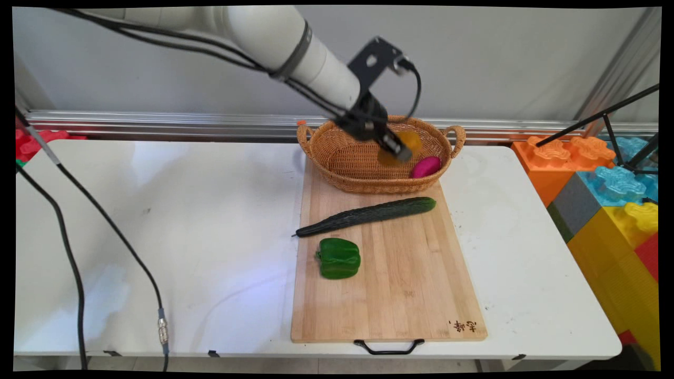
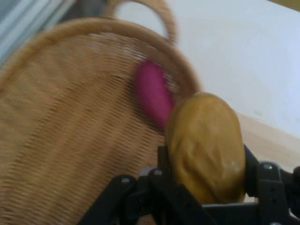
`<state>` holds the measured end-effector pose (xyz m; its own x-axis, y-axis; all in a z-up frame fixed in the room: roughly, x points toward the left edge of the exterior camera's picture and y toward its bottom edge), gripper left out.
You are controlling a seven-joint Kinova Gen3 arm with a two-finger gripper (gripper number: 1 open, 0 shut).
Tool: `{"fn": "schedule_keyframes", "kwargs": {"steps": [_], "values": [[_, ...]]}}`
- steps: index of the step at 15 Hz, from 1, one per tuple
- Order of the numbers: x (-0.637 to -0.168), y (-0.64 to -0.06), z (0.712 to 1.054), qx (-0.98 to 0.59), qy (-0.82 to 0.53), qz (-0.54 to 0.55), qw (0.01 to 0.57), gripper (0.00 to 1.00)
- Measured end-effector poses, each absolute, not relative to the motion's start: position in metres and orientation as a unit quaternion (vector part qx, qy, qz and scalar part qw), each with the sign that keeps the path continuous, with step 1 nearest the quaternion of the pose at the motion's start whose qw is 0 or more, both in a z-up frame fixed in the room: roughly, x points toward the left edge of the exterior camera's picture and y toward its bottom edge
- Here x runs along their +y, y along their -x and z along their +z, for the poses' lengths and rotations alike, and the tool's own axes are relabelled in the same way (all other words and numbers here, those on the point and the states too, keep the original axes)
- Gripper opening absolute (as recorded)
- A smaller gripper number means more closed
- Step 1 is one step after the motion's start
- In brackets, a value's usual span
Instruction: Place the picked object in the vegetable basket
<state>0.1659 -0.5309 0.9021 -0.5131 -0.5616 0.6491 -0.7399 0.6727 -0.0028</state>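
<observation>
My gripper (image 1: pixel 398 151) hangs over the wicker basket (image 1: pixel 342 158) and is shut on a yellow-brown potato (image 2: pixel 206 145), which shows as an orange-yellow blur (image 1: pixel 406 143) in the main view. A magenta sweet potato (image 1: pixel 425 167) lies inside the basket against its right wall, also seen just beyond the potato (image 2: pixel 152 93) in the hand view. The basket (image 2: pixel 70 131) fills the left of the hand view. It stands on the far end of a wooden cutting board (image 1: pixel 400 284).
On the board lie a long dark cucumber (image 1: pixel 368 215) and a green bell pepper (image 1: pixel 339 257). Large coloured toy blocks (image 1: pixel 605 189) stack at the table's right. Black cables (image 1: pixel 79 210) hang over the table's left side.
</observation>
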Motion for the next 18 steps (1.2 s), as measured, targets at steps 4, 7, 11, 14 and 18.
{"fn": "schedule_keyframes", "kwargs": {"steps": [4, 7, 11, 14, 18], "values": [[-0.579, -0.197, 0.889, -0.832, -0.422, 0.196, 0.302, 0.00], [-0.605, -0.211, 0.855, -0.823, -0.445, 0.207, 0.286, 0.00], [-0.628, -0.215, 0.805, -0.820, -0.459, 0.197, 0.279, 0.00], [-0.640, -0.209, 0.785, -0.818, -0.462, 0.191, 0.286, 0.00], [-0.652, -0.201, 0.772, -0.817, -0.459, 0.185, 0.296, 1.00]]}}
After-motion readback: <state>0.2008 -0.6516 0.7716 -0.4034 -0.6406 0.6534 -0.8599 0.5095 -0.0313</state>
